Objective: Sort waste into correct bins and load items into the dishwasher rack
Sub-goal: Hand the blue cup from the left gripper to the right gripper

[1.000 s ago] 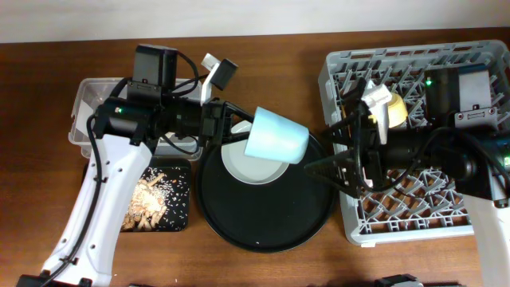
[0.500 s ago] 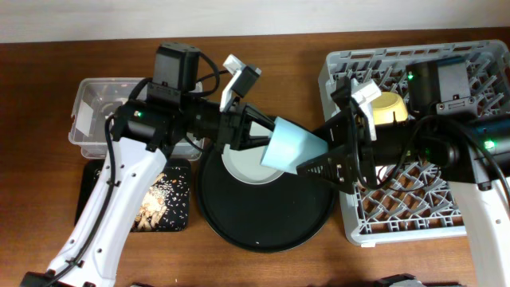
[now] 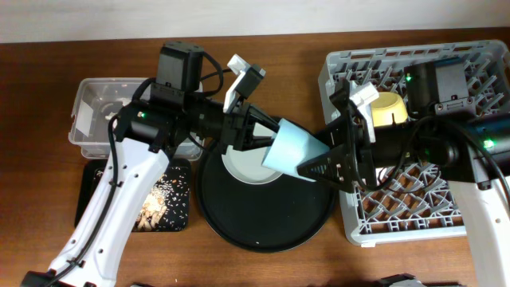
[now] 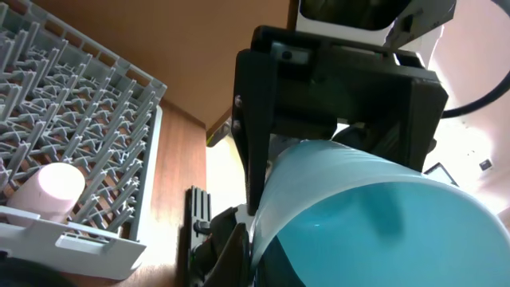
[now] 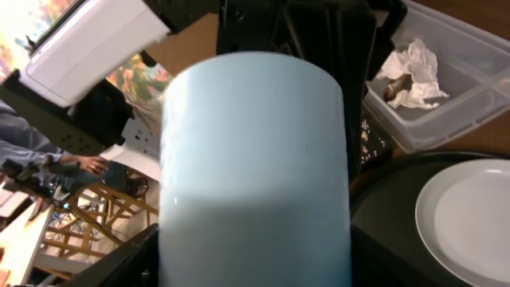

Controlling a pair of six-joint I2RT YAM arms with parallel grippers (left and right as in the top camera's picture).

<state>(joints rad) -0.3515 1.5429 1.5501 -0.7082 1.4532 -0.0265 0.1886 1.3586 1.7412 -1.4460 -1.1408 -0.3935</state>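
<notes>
The light-blue cup hangs tilted over the round black tray, between both grippers. My left gripper is shut on its rim, one finger inside and one outside, as the left wrist view shows on the cup. My right gripper is open, its fingers close along both sides of the cup. The pale plate lies under the cup. The yellow bowl and the pink cup sit in the grey rack. The chopsticks are out of view.
The clear tub at far left holds white tissues. The shallow black tray in front of it holds tan scraps. The round black tray sits between the bins and the rack.
My left gripper carried the cup right, toward the rack. My right gripper moved left until its fingers flank the cup. Little has moved in the last half second.
</notes>
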